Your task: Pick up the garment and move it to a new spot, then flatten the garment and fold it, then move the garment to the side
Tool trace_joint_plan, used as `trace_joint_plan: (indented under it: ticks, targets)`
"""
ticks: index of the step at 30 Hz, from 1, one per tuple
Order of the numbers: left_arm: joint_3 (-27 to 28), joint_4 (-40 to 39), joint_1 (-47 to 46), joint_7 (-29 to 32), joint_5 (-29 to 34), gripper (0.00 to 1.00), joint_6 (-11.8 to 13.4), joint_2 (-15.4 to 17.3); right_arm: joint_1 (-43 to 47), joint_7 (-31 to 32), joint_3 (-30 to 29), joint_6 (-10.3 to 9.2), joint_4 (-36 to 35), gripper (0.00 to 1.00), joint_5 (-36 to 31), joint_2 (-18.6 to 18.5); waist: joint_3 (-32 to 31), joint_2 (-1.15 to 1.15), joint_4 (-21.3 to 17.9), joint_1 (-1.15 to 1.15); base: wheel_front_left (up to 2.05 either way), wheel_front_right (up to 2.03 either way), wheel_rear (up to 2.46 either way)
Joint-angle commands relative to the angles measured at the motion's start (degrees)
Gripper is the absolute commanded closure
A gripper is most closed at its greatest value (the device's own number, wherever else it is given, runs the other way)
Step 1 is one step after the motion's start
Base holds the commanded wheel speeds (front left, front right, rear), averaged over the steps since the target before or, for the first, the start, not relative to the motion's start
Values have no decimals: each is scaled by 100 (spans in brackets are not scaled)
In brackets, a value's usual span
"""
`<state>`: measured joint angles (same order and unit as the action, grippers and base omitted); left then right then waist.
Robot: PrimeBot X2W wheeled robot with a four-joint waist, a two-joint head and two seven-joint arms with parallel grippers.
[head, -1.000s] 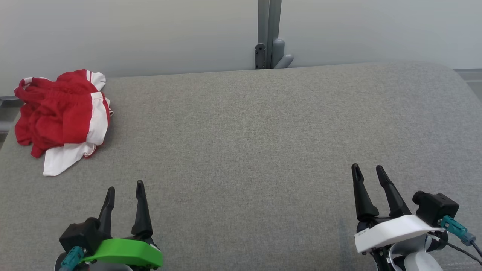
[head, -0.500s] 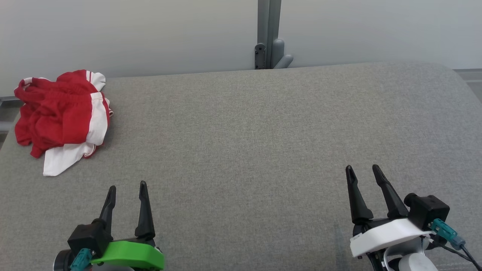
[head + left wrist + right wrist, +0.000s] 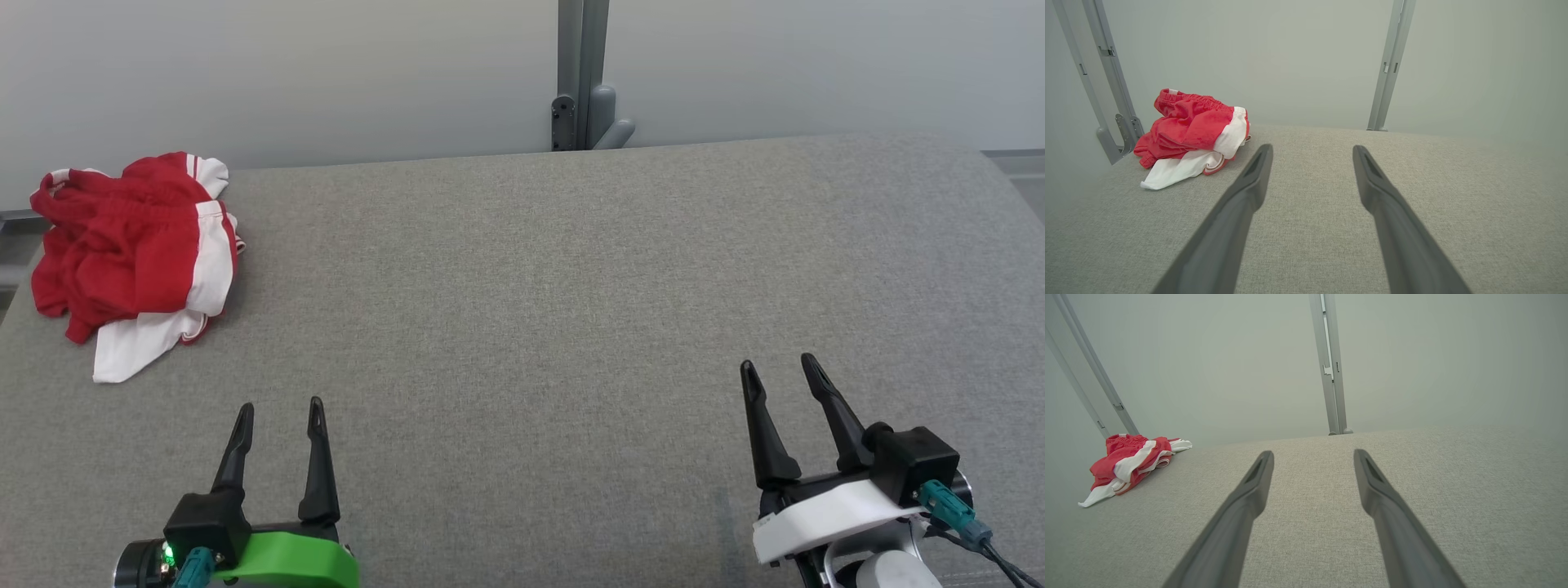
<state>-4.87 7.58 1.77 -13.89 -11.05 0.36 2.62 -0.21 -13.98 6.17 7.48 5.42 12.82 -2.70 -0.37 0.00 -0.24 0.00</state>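
- Garment (image 3: 131, 253): red piece with white panels, crumpled in a heap at the far left corner of the bench (image 3: 522, 310), close to its back edge; untouched.
- Left gripper (image 3: 282, 403): low at the near left, over bare bench; jaws released and parted, nothing between them. The closer of the two to the heap, yet well apart from it.
- Right gripper (image 3: 776, 361): near right, far from the heap; jaws likewise released and empty.
- Backdrop: pale wall, grey upright post (image 3: 581, 73) behind the bench.
- Progress: no step completed, by the look of it. Outstanding: pick-up and relocation, flattening, folding, final move to the side.
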Motion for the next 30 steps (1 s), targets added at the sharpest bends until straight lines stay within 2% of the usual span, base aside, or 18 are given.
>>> trace_joint_plan:
  ticks: [1,10,30]
  targets:
    - [-3,-22,66,-39,92,0,28,41,71,-44,14,2,-43,0,-111,-27,0,0,2,0,0,0,0]
    - [-3,20,110,-140,396,0,54,44,91,-131,42,1,-33,0,-429,-30,6,0,-2,0,0,0,0]
    - [-4,78,88,-131,331,0,50,43,64,-124,9,1,41,0,-358,-30,21,0,3,0,0,0,0]
